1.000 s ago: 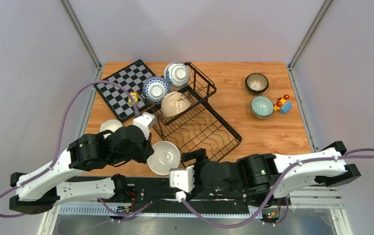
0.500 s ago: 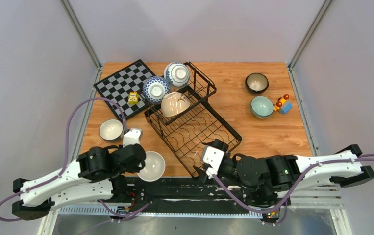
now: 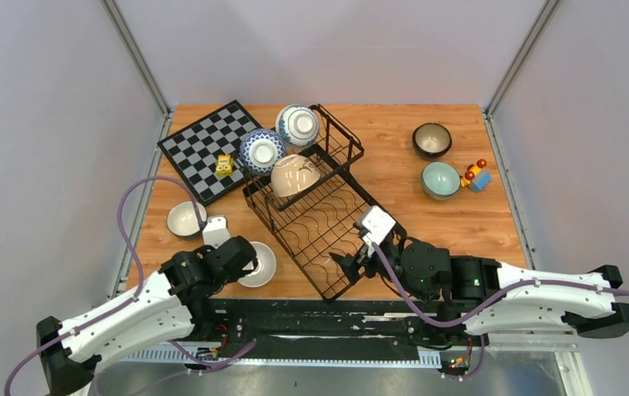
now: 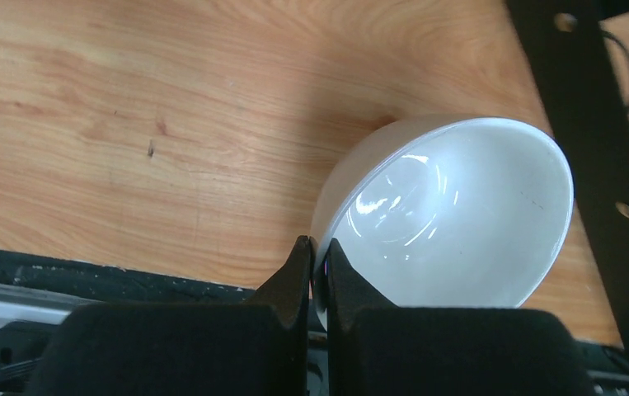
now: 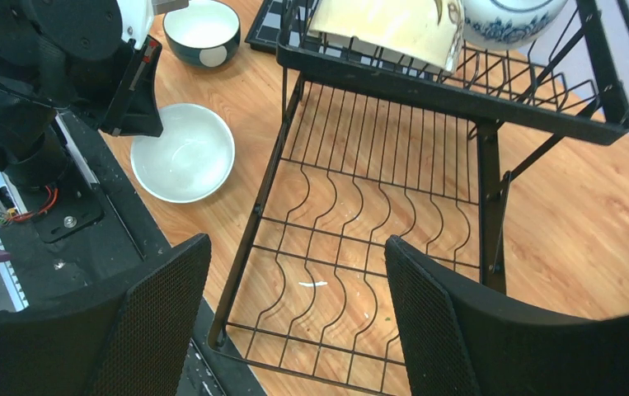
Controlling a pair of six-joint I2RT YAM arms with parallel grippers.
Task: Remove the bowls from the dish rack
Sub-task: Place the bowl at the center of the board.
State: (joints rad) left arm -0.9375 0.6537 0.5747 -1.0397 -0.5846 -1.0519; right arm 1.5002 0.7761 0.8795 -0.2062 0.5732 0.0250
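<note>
Near-left of the dish rack, the white bowl sits mouth-up by the table's near edge. I can't tell if it's resting on the wood. The left gripper is pinched shut on its rim. The rack's long axis runs diagonally, far-left to near-right, with the raised basket at the far end. The beige bowl lies on its side in that basket, and a blue-and-white bowl is foot-up at its far edge. The right gripper is over the lower tray's near end, jaws spread wide with nothing between them. The left wrist view shows the fingertips straddling the rim, which the arm covers from overhead. The right wrist view shows the wavy dividers under the basket.
</note>
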